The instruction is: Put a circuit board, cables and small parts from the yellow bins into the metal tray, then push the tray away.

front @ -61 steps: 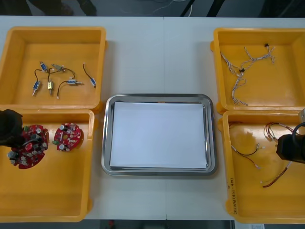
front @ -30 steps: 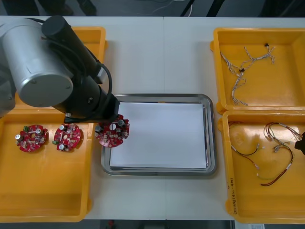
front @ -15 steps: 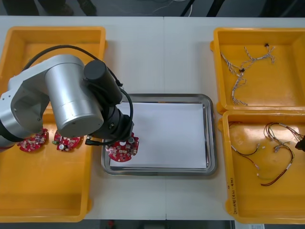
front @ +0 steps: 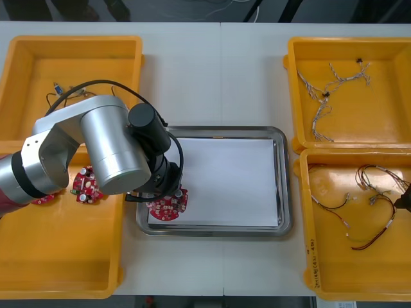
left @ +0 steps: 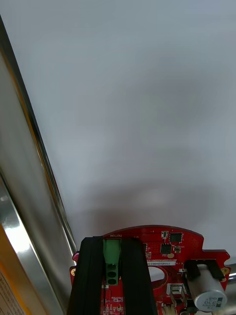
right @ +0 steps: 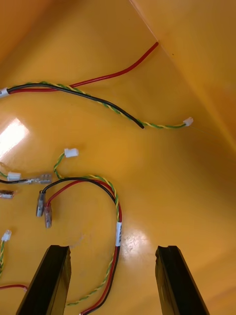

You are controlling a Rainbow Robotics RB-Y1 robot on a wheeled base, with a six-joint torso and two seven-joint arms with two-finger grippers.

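One circuit board (front: 168,205) is hanging over the left corner of the metal tray (front: 283,183), the left gripper (left: 111,242) pinching its green block (left: 111,263) to set it down. The right gripper (right: 113,256) is hovering spread above cables (right: 118,216).

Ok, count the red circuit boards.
3. One board in the left gripper at the metal tray's near-left corner; two boards in the near-left yellow bin, partly under the arm.
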